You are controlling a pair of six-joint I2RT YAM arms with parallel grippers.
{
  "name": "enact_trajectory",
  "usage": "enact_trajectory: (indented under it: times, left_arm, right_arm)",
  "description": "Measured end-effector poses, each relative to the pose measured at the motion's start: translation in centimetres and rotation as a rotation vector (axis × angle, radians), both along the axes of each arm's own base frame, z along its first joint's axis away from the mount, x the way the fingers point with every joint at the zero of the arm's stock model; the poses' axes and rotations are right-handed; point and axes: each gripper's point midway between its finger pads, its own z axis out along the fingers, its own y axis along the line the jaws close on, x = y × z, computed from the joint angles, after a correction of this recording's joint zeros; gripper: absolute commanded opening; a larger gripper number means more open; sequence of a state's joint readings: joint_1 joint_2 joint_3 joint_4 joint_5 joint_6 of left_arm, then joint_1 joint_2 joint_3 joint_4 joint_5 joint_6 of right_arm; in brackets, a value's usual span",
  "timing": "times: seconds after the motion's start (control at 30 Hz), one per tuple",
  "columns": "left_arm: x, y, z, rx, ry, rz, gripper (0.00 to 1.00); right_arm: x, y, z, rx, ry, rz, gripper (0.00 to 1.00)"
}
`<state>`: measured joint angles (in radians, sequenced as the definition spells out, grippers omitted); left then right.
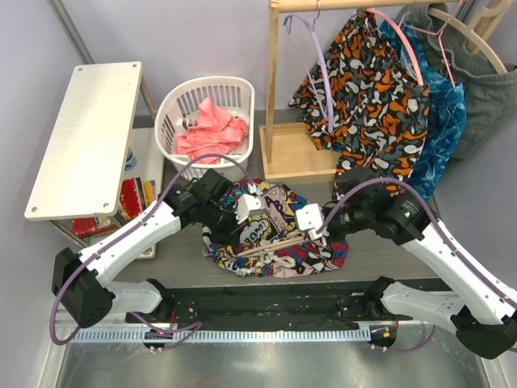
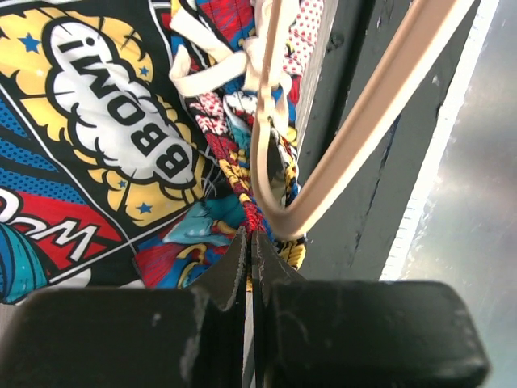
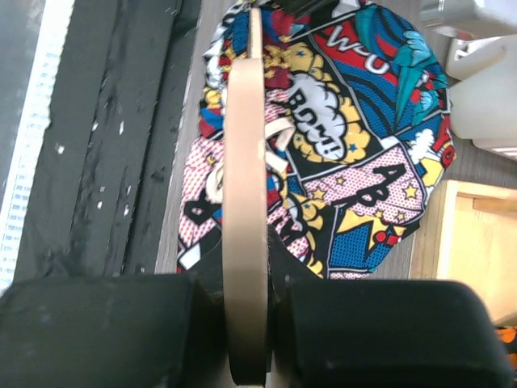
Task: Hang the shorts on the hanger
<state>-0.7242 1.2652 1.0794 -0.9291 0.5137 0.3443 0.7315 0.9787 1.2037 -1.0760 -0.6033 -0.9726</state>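
Observation:
The comic-print shorts lie bunched on the dark table between both arms. The beige wooden hanger lies across their near part. My left gripper is at the shorts' left side. In the left wrist view its jaws are shut, pinching a red fold of the shorts right beside the hanger's curved end; the white drawstring lies above. My right gripper is shut on the hanger's arm, which runs out over the shorts.
A white laundry basket holding a pink cloth stands behind left. A wooden rack behind right carries a lilac hanger, a pink hanger and an orange-black garment. A white shelf stands at left.

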Motion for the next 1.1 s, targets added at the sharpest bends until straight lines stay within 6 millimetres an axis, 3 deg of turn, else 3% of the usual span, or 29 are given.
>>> enact_trajectory:
  times: [0.47, 0.9, 1.0, 1.1]
  left_arm:
    - [1.5, -2.1, 2.1, -0.066, 0.025, 0.117, 0.0]
    - [2.6, -3.5, 3.0, -0.133, 0.058, 0.194, 0.0]
    - [3.1, -2.8, 3.4, -0.139, 0.061, 0.201, 0.12]
    - [3.5, -1.2, 3.8, -0.119, 0.04, 0.187, 0.43]
  right_arm:
    - [3.2, 3.4, -3.0, 0.112, 0.177, -0.245, 0.01]
    - [4.1, 5.8, -4.5, 0.228, 0.224, -0.249, 0.01]
    - [4.3, 6.0, -4.5, 0.244, 0.21, -0.247, 0.01]
    - [4.2, 6.0, -4.5, 0.262, 0.195, -0.242, 0.01]
